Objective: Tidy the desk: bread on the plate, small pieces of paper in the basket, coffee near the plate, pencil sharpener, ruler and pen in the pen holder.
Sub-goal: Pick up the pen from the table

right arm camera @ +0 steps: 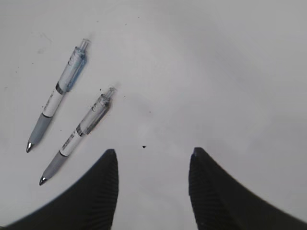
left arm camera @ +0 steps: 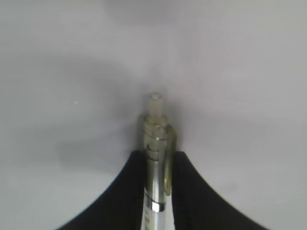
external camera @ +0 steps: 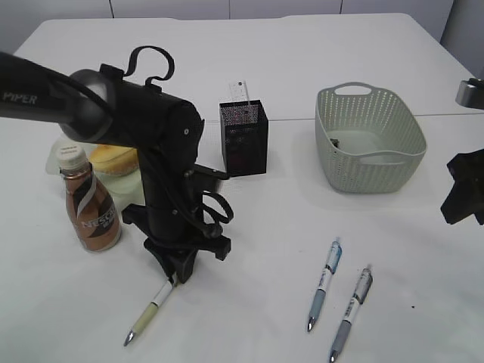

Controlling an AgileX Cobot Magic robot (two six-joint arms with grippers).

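The desk [external camera: 363, 45], a white tabletop, carries everything. The grey-green perforated basket [external camera: 368, 140] sits right of centre. The left gripper [external camera: 175, 270] is down at the near left, its fingers [left arm camera: 120, 191] clamped on the clip end of a green-tinted pen [external camera: 149, 313] whose tip lies on the desk. The right gripper [right arm camera: 152, 182] hovers with jaws apart, holding nothing, above bare tabletop beside a blue-clipped pen [right arm camera: 58, 94] and a grey-clipped pen [right arm camera: 77, 134]. The coffee [external camera: 90, 209] stands at far left, just in front of the plate [external camera: 125, 184] bearing the bread [external camera: 115, 159]. The black mesh pen holder [external camera: 244, 138] holds the clear ruler [external camera: 238, 92] upright.
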